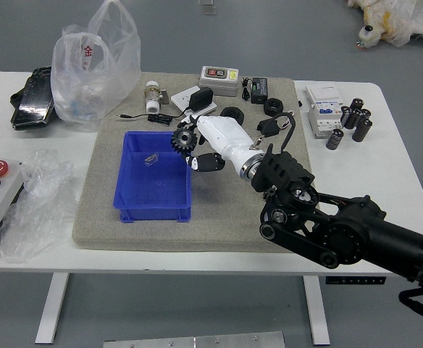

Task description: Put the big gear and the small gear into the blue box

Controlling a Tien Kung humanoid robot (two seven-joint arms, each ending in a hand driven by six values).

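Gear (183,141) gripped by robot hand (224,138); to be carried toward eight o'clock, then released low inside blue box (156,214).

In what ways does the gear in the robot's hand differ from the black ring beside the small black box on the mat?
The gear has teeth around its edge; the ring shows none. The gear is held by the right hand at the blue box's far right corner, while the ring lies on the mat. Both are dark and round.
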